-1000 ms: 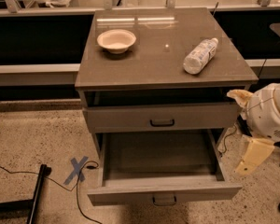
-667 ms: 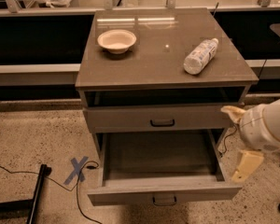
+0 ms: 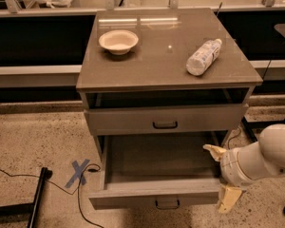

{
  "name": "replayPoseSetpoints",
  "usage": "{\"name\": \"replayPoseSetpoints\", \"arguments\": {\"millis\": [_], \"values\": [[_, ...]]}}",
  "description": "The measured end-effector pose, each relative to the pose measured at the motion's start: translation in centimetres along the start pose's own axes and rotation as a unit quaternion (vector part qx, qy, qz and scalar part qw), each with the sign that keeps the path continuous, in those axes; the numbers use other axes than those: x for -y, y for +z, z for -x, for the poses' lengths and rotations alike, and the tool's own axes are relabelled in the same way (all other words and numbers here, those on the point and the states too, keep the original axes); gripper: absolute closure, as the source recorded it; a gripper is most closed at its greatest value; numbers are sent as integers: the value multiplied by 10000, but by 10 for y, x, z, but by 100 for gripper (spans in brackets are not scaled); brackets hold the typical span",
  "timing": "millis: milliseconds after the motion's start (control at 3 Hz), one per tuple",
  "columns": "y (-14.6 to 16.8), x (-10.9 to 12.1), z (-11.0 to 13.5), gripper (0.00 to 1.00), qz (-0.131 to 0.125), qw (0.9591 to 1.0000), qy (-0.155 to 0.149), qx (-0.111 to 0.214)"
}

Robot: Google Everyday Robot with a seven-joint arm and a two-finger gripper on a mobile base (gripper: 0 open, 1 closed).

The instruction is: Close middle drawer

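The middle drawer is a wide grey drawer pulled far out of the cabinet, with an empty shallow box and a small dark loop handle on its front. My gripper is at the drawer's front right corner, on a white arm coming in from the right. One cream finger points inside the box. The other finger hangs in front of the drawer front. The gripper is open and holds nothing.
The drawer above is shut, with an open slot over it. On the cabinet top stand a white bowl and a lying plastic bottle. Blue tape cross, cable and a black stand leg lie on the floor at left.
My arm has moved down and left, from beside the cabinet's right side to the open drawer's front right corner. The drawer has not visibly moved.
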State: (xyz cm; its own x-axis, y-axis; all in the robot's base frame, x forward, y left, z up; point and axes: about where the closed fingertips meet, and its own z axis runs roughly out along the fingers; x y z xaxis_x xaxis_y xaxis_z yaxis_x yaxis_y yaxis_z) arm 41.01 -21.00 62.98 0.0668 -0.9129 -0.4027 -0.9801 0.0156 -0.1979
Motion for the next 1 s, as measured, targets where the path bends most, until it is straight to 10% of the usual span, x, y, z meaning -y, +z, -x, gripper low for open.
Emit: {"name": "replayPoseSetpoints", "arguments": {"millis": [1000], "values": [[86, 8, -39, 0, 113, 9989, 451, -115]]}}
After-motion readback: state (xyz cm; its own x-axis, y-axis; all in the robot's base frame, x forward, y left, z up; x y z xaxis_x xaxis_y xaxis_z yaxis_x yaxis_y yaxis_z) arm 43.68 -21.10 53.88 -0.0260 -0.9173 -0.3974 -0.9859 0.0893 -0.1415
